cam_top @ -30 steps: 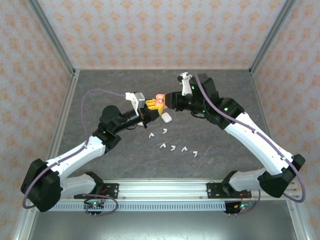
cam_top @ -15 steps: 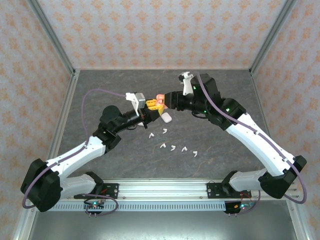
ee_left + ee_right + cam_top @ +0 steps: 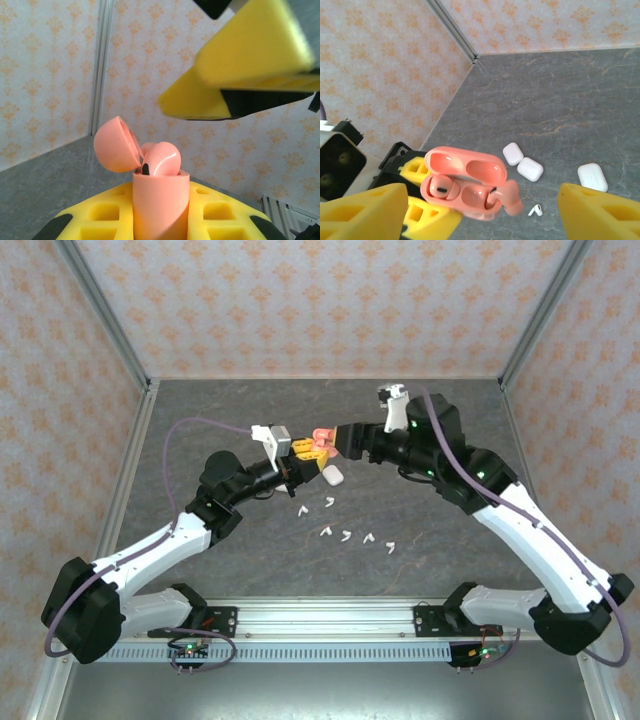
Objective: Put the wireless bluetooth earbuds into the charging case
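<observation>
Right wrist view: the right claw (image 3: pixel 482 200) is spread, straddling the open case (image 3: pixel 465 167), which is pinched by the left claw (image 3: pixel 303 452). One pink earbud (image 3: pixel 440 189) is seated; a second earbud (image 3: pixel 507 197) leans out between the spread fingers and could be knocked free if nudged.

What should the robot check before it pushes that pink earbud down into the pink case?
1. Left claw gripping the pink case: ok.
2. Lid open: ok.
3. First pink earbud sitting in its slot: ok.
4. Second pink earbud fully in: not ok, it sticks out over the edge.
5. Right claw open and empty: ok.
6. Right claw lined up over that earbud: cannot tell.
</observation>
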You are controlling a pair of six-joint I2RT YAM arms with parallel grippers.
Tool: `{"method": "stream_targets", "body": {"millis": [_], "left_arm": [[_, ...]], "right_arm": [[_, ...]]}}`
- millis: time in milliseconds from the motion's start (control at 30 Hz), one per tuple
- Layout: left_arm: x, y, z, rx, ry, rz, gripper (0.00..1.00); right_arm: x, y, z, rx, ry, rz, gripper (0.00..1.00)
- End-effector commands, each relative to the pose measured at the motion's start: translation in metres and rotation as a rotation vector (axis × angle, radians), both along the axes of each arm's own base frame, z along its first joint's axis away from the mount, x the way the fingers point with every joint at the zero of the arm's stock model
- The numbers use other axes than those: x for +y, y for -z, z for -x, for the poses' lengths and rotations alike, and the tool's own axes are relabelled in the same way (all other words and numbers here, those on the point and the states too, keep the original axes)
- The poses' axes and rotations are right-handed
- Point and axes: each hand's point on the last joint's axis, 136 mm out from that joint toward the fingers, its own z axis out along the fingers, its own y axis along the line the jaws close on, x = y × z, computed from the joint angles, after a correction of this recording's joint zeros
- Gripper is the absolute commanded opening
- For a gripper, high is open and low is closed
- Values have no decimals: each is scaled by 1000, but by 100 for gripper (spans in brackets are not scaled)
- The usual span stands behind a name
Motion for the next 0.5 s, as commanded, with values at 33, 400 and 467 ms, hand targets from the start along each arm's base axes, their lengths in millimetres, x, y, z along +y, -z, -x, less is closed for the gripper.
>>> {"method": "stream_targets", "body": {"millis": [33, 400, 467], "left_arm": [[-1, -36, 4, -110, 1, 52, 0], [-1, -35, 6, -100, 7, 60, 0], [-1, -35, 6, -99, 7, 59, 0]], "right_arm": [[0, 8, 2, 55, -17, -65, 89], [23, 17, 4, 139, -129, -153, 99], [28, 14, 4, 138, -151, -170, 99]]}}
